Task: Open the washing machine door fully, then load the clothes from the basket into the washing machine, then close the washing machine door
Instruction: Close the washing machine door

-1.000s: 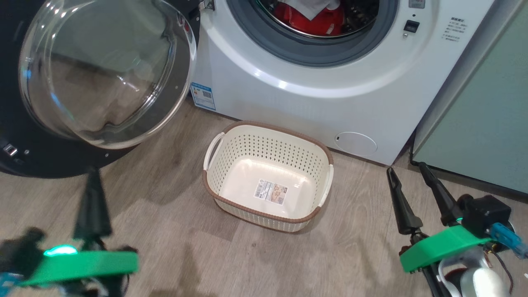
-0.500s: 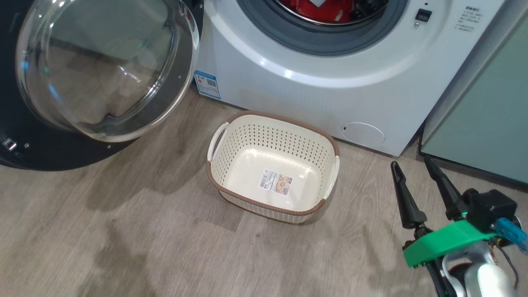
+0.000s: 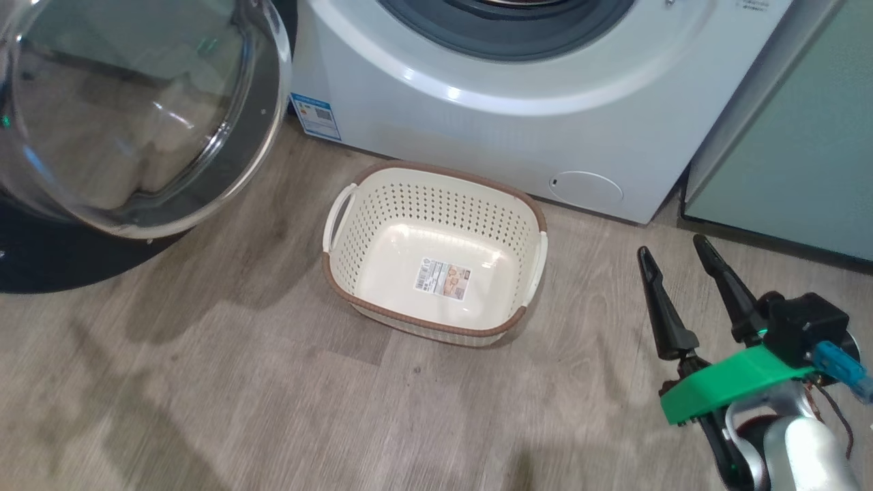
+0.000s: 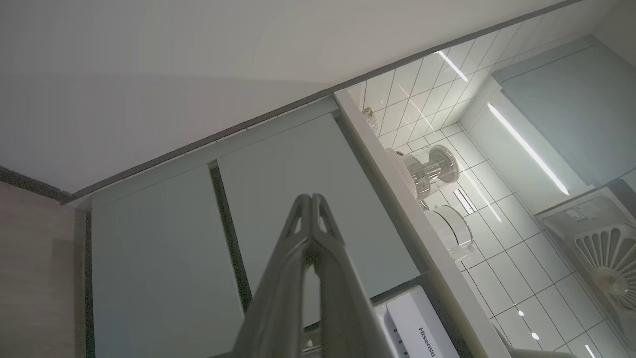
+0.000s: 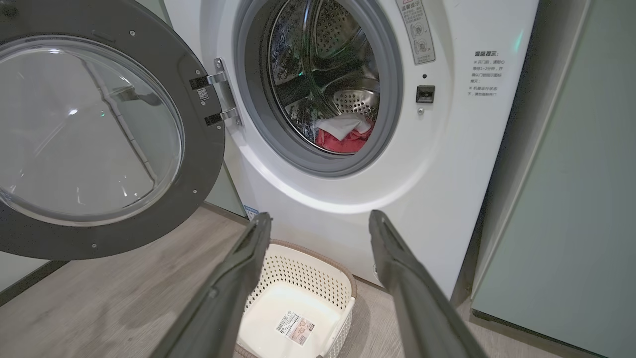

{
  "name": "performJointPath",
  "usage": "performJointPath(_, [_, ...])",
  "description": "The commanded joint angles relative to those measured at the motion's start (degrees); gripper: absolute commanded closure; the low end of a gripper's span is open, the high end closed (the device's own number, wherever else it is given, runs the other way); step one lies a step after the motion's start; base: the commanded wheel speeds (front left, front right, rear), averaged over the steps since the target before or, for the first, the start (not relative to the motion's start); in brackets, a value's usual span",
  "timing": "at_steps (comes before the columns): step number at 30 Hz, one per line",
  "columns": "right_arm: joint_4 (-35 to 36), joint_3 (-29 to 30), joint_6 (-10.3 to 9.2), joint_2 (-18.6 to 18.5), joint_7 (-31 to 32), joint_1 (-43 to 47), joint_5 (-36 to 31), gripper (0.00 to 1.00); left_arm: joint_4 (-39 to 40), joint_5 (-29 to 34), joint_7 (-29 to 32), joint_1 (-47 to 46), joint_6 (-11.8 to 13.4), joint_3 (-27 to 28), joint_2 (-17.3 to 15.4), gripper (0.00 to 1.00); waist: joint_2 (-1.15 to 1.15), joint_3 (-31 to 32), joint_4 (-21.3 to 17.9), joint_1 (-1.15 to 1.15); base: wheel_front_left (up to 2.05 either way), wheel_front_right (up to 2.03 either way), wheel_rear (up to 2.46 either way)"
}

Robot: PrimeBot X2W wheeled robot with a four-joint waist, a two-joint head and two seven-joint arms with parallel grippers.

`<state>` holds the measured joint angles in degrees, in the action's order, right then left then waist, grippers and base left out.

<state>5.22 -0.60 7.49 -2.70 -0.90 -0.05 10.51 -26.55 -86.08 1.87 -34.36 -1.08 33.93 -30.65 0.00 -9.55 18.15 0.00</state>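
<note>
The left gripper (image 4: 311, 199), low-left in the head view a second ago, is now pointing up at pale green cabinet fronts (image 4: 164, 258), its dark fingers pressed together on nothing. The red-and-white fabric clothes (image 5: 343, 141) are lying in the drum of the big white front-loading washing machine (image 3: 477, 129). The cream perforated plastic basket (image 3: 409, 211) is sitting empty just before it, so only closing is looking left to do. The round black-rimmed glass door (image 5: 89, 144) is hanging wide open at left; how close the left arm is to it I cannot tell. The right gripper (image 3: 672, 247) is hovering spread and empty over open floor (image 3: 239, 382), right of the basket.
</note>
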Motion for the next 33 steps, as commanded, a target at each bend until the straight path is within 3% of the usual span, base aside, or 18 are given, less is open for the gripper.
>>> performJointPath(1, [2.37, -1.6, 0.0, -0.18, 0.16, -2.63, -0.5, 0.0, -1.67, -0.48, 0.57, -2.66, -0.5, 1.72, -4.97, 1.0, 0.0, -0.69, -0.47, 0.0, 0.0, 0.0, 0.0])
performJointPath(10, [2.81, -1.75, 0.0, -0.18, 0.73, -3.4, -1.07, 0.0, -12.75, 0.09, 4.56, -4.61, -2.62, -1.07, -7.16, 1.0, 0.0, -1.76, -1.08, 0.0, 0.0, 0.0, 0.0])
performJointPath(14, [3.03, -1.71, 0.0, -0.18, 1.07, -3.66, -1.41, 0.0, -16.02, -0.5, 9.02, -4.89, -2.99, -2.74, -7.44, 1.0, 0.0, -2.07, -1.22, 0.0, 0.0, 0.0, 0.0])
performJointPath(33, [4.07, -1.74, 0.0, -0.18, 2.41, -4.96, -1.99, 0.0, -21.8, -0.22, 17.04, -5.96, -4.36, -7.1, -6.46, 1.0, 0.0, -4.19, -1.61, 0.0, 0.0, 0.0, 0.0])
